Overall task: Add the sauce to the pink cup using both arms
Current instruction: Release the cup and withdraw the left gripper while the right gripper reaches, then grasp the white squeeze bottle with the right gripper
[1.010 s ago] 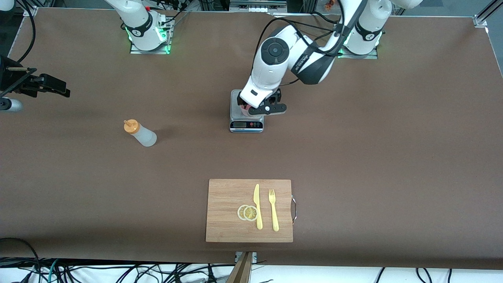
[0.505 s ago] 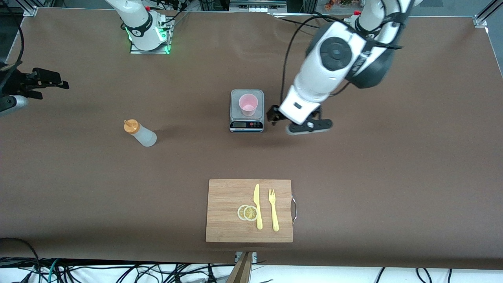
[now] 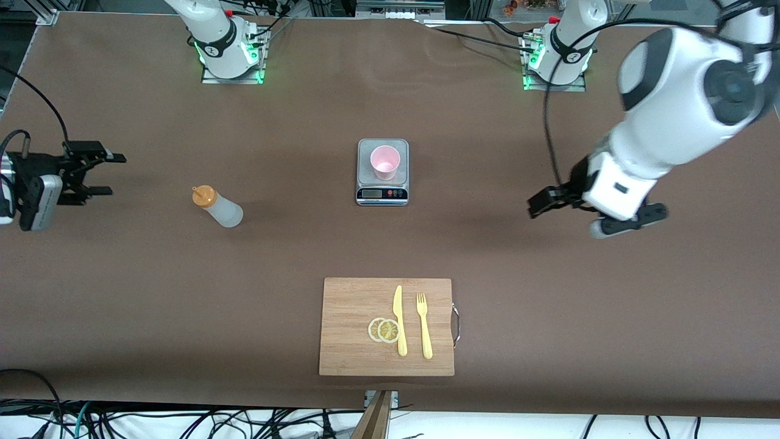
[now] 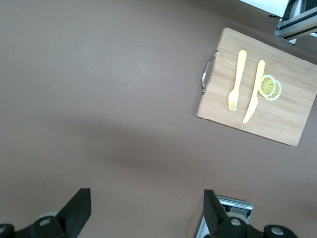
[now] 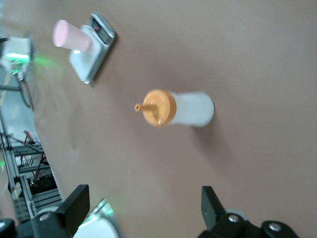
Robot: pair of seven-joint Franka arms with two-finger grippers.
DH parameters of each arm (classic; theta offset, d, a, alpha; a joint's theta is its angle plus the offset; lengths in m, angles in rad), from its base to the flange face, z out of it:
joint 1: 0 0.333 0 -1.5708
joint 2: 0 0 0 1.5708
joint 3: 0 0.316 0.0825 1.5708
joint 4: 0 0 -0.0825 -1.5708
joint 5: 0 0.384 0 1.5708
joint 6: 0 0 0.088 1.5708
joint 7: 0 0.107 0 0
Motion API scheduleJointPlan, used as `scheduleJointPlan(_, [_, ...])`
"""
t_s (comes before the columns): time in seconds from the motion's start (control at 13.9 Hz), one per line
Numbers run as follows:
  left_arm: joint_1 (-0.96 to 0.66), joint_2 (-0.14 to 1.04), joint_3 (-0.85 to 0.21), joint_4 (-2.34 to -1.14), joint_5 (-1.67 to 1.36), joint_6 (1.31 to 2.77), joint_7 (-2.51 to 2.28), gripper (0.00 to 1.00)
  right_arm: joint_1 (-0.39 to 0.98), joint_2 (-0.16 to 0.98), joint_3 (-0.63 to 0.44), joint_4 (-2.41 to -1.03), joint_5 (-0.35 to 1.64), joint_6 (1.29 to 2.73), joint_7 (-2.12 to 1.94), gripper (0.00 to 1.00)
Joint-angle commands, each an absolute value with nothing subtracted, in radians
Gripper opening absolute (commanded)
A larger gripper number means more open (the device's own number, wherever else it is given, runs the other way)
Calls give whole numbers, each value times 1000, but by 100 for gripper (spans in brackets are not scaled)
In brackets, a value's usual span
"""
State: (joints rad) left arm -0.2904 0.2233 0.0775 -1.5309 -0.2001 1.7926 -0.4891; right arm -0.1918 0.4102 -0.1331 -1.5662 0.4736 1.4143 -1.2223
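Front view: The pink cup stands upright on the platform of a grey kitchen scale near the middle of the brown counter. The sauce stands on the counter toward the right arm's end, slightly nearer the front camera than the scale and well apart from it; its orange cap is on. The right gripper is up in the air over bare counter at the right arm's end, fingers spread and holding nothing, apart from the sauce. The left gripper hangs over bare counter toward the left arm's end, well apart from the scale, holding nothing. A wooden cutting board lies nearer the front camera than the scale, carrying two lemon slices, a yellow knife and a yellow fork.

Left wrist view: The left gripper shows its two fingers set wide apart with only counter between them. The cutting board with fork, knife and lemon slices is in sight, as is a corner of the scale.

Right wrist view: The right gripper has its fingers released and wide, nothing between them. The sauce is over the counter, apart from the fingers. Farther off, the pink cup sits on the scale.
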Motion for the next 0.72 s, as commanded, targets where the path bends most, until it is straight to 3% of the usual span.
scheduleJointPlan(0.0, [-194,221,60,-1439,-207,1677,-402,100,-222,497,-126,-1548,584,1419,-1492,100])
scheduleJointPlan(0.22, [-103,222,60,-1364,-206,1572,-258,100,-219,547,-120,-1548,661,1457,-1791,99])
scheduleJointPlan(0.65, [-55,192,58,-1361,-85,1499,-46,100,-224,742,-118,-1551,822,1440,-2273,99])
